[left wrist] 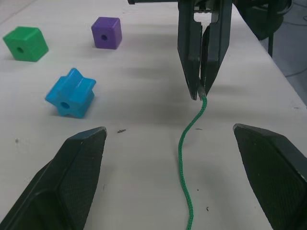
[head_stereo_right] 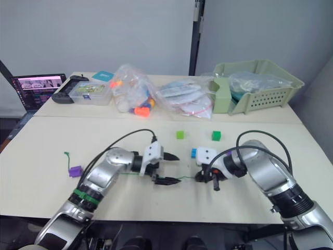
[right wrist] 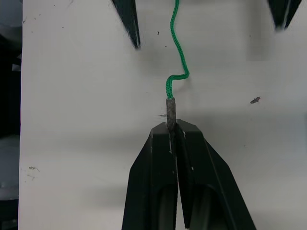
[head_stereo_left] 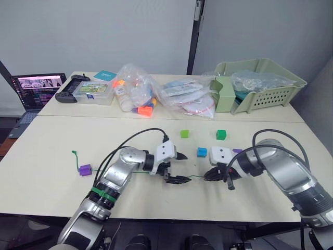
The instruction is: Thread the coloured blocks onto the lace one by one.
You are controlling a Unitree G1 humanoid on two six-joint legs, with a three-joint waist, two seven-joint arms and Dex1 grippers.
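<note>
White table (head_stereo_left: 47,172) fills the foreground, with a second table behind it carrying a green basket (head_stereo_left: 270,88), plastic bags (head_stereo_left: 156,96), a clear box (head_stereo_left: 93,92) and a laptop (head_stereo_left: 35,91) at the far left edge.

Both arms rest low over the near table, tips facing each other. The right gripper (right wrist: 173,130) is closed on the stiff pale tip of the lace (right wrist: 177,48); a short stub of the tip projects beyond the fingertips. The left gripper (left wrist: 168,139) is spread wide, holding nothing, with the lace lying on the table between its fingers.

The lace runs from the right gripper leftward under the left arm to its far end near the table's left side. One purple block (head_stereo_left: 85,170) sits at that far end and appears already threaded. The loose blocks lie just beyond the grippers: blue block (left wrist: 71,93), dark green block (left wrist: 25,43), light green block (head_stereo_left: 184,134) and a second purple block (left wrist: 107,32).

Judged step: tip secured, second block not yet picked. The next move calls for the left gripper to take hold of the lace beside the right gripper's fingers.

The left arm hides the lace's middle run. Whether the cord actually passes through the far purple block cannot be made out.
</note>
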